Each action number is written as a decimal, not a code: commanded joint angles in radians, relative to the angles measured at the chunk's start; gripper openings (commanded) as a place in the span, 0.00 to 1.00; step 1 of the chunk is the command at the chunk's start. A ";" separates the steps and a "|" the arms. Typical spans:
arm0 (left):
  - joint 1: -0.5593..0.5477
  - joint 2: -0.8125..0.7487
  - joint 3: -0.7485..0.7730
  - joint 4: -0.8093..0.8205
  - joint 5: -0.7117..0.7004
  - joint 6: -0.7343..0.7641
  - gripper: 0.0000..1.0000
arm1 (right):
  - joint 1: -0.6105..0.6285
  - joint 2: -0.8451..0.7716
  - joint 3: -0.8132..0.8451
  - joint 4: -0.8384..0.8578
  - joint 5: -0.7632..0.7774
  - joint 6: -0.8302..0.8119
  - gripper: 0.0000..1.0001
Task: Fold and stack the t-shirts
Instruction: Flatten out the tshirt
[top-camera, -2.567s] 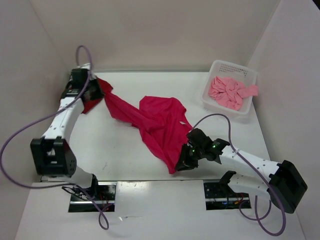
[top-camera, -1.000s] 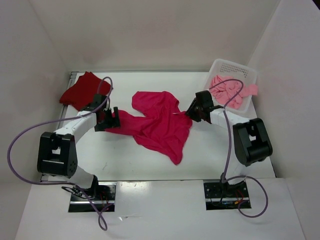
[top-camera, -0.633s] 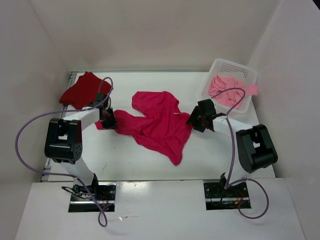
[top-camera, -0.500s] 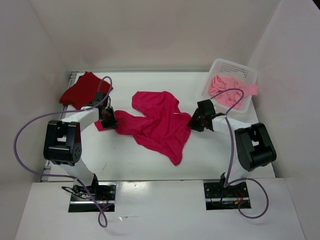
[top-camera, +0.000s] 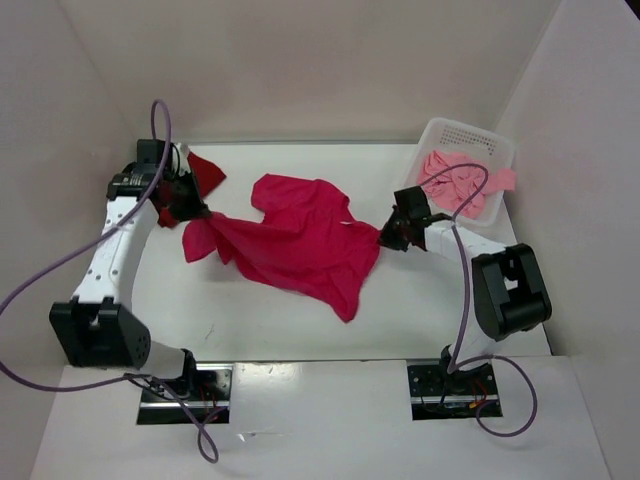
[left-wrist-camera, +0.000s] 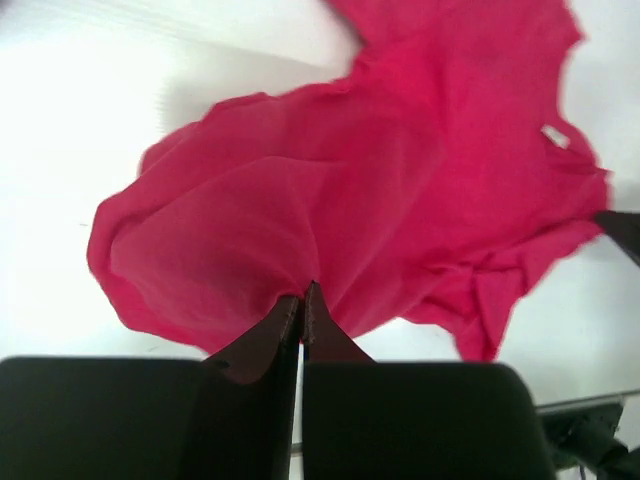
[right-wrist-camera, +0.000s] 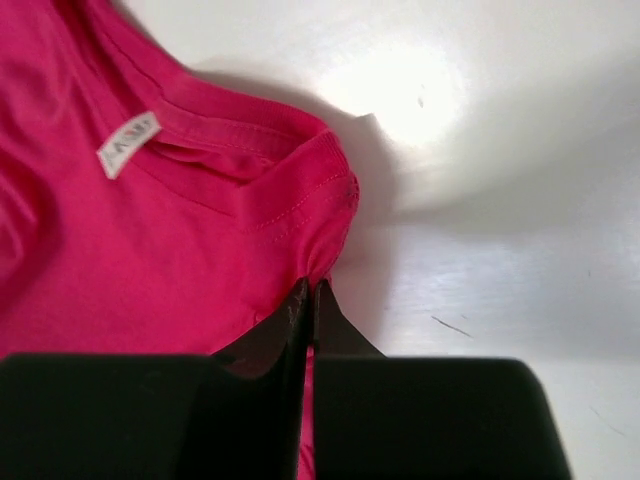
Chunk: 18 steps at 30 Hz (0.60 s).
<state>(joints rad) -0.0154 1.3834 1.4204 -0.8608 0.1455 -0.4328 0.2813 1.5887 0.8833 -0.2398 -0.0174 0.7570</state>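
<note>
The bright crimson-pink t-shirt (top-camera: 300, 240) lies crumpled across the middle of the table. My left gripper (top-camera: 195, 212) is shut on its left end and holds it lifted; in the left wrist view (left-wrist-camera: 302, 292) the cloth bunches at the closed jaws. My right gripper (top-camera: 384, 238) is shut on the shirt's right edge by the collar, seen in the right wrist view (right-wrist-camera: 310, 285) beside the white label (right-wrist-camera: 128, 143). The dark red t-shirt (top-camera: 205, 170) lies at the back left, partly hidden by my left arm. The light salmon pink t-shirt (top-camera: 458, 183) lies crumpled in the basket.
The white perforated basket (top-camera: 470, 140) stands at the back right against the wall. White walls close in the table on three sides. Purple cables loop from both arms.
My left gripper has risen and moved back-left, pulling the crimson-pink shirt's left end up and leftward over the dark red shirt. My right gripper stays on the shirt's right edge.
</note>
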 joint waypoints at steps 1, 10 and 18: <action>0.091 0.176 0.006 0.007 0.010 0.078 0.00 | -0.020 0.036 0.129 -0.016 0.042 -0.048 0.00; 0.091 0.627 0.424 0.137 0.006 0.017 0.00 | -0.110 0.217 0.396 -0.027 0.086 -0.096 0.00; 0.091 0.525 0.309 0.267 0.058 -0.014 0.78 | -0.110 0.064 0.300 -0.067 0.077 -0.126 0.32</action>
<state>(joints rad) 0.0761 2.0384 1.8214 -0.6456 0.1787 -0.4438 0.1677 1.7725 1.2209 -0.2783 0.0326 0.6598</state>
